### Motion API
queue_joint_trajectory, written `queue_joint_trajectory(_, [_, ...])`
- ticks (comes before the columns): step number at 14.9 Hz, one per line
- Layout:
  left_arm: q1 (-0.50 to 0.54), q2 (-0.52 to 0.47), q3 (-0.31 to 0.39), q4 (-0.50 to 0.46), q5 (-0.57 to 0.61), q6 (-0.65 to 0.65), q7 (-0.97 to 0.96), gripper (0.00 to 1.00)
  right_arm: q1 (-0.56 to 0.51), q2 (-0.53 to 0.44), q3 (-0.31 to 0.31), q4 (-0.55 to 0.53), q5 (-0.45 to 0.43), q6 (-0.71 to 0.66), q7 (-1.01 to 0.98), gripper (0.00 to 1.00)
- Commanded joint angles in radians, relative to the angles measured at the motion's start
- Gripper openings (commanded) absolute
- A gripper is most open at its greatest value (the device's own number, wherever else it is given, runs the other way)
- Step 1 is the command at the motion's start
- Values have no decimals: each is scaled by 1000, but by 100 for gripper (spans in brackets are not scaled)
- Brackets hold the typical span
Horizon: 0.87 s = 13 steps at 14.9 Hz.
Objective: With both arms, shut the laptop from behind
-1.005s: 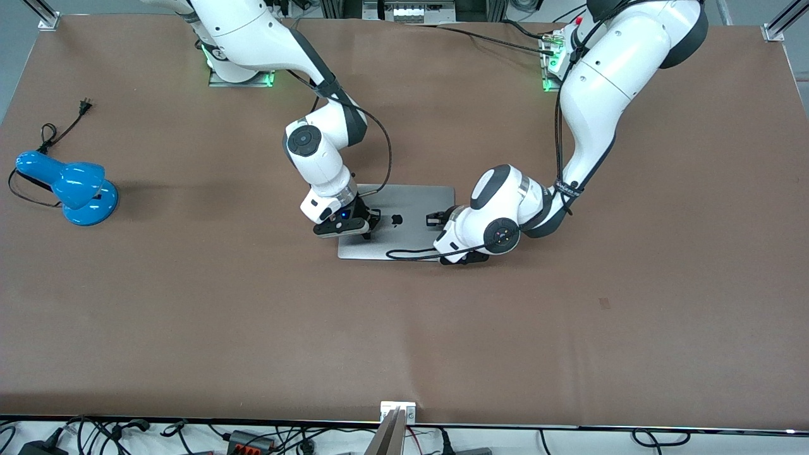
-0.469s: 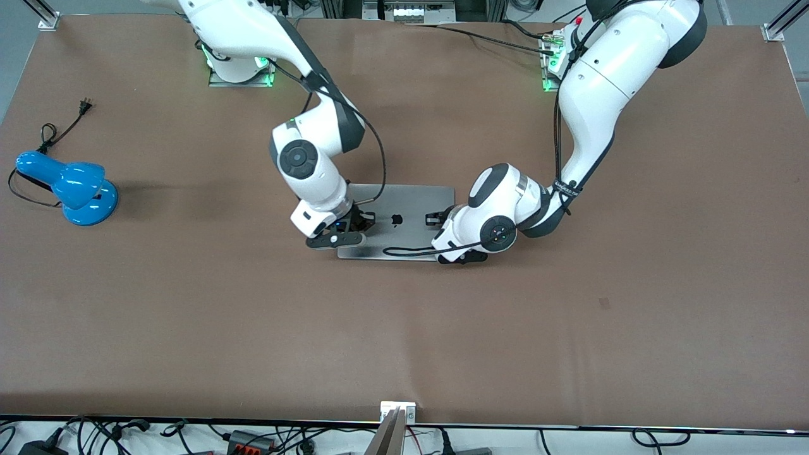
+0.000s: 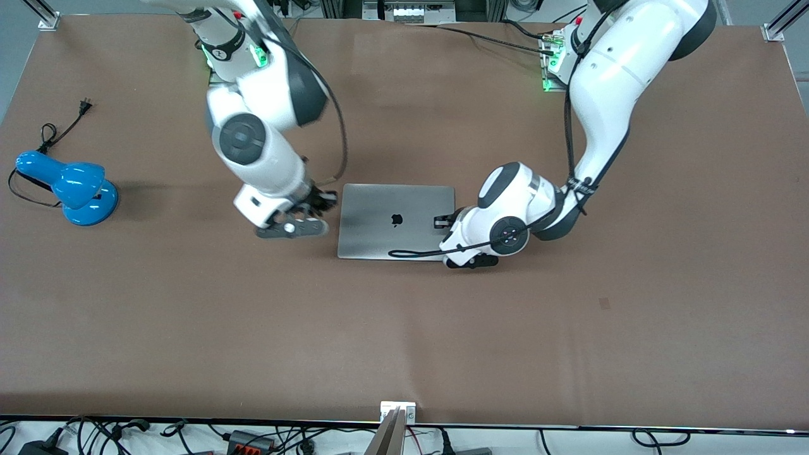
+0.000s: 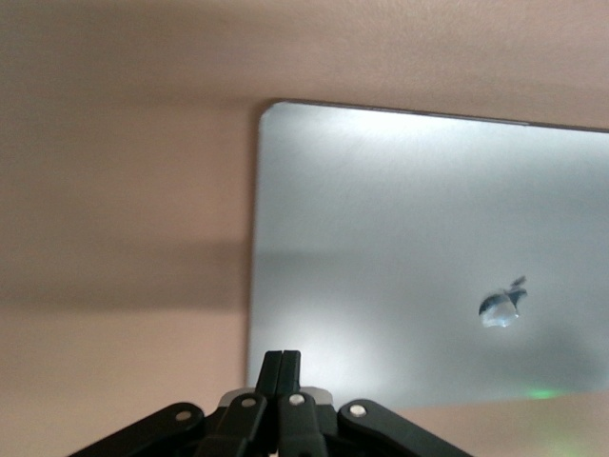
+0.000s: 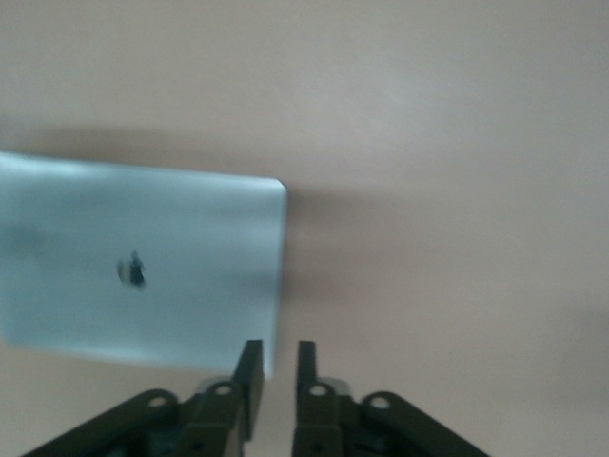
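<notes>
2 grippers flank the closed lid. Left gripper [image 3: 440,221], fingers [image 4: 282,373] pressed together, sits over the laptop [image 3: 395,221] edge toward the left arm's end of the table. Right gripper [image 3: 325,201], fingers [image 5: 250,367] slightly apart with a narrow gap, is over bare table [image 3: 404,328] just beside the laptop's edge toward the right arm's end. Laptop lies flat, shut, mid-table, logo [image 3: 396,220] up. 1 blue lamp [image 3: 68,184] stands well apart, toward the right arm's end.
</notes>
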Motion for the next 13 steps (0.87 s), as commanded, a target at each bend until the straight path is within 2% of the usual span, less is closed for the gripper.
queue_joint_trajectory(1, [48, -116, 3, -19, 23, -123, 47, 3, 3, -102, -80, -5, -9, -167, -90, 100])
queue_joint_trajectory(4, [97, -215, 5, -19, 23, -247, 118, 8, 6, -180, -181, 0, -13, -290, -88, 100])
queue_joint_trajectory(5, [109, -250, 5, -19, 23, -289, 119, 8, 6, -188, -232, 6, -14, -352, -86, 100])
queue_joint_trajectory(8, [141, -336, 6, -19, 37, -392, 179, 21, 6, -188, -310, 99, -37, -459, -101, 100])
queue_joint_trajectory(9, [160, -362, 6, -17, 40, -418, 220, 31, 6, -186, -310, 124, -61, -471, -103, 100])
queue_joint_trajectory(10, [195, -388, 3, -8, 44, -441, 286, 56, 5, -183, -310, 133, -92, -470, -117, 100])
queue_joint_trajectory(11, [230, -417, 0, -5, 44, -450, 370, 100, 6, -174, -309, 134, -100, -465, -156, 100])
queue_joint_trajectory(13, [278, -489, 5, -8, 44, -467, 467, 100, -1, -151, -312, 158, -92, -462, -254, 100])
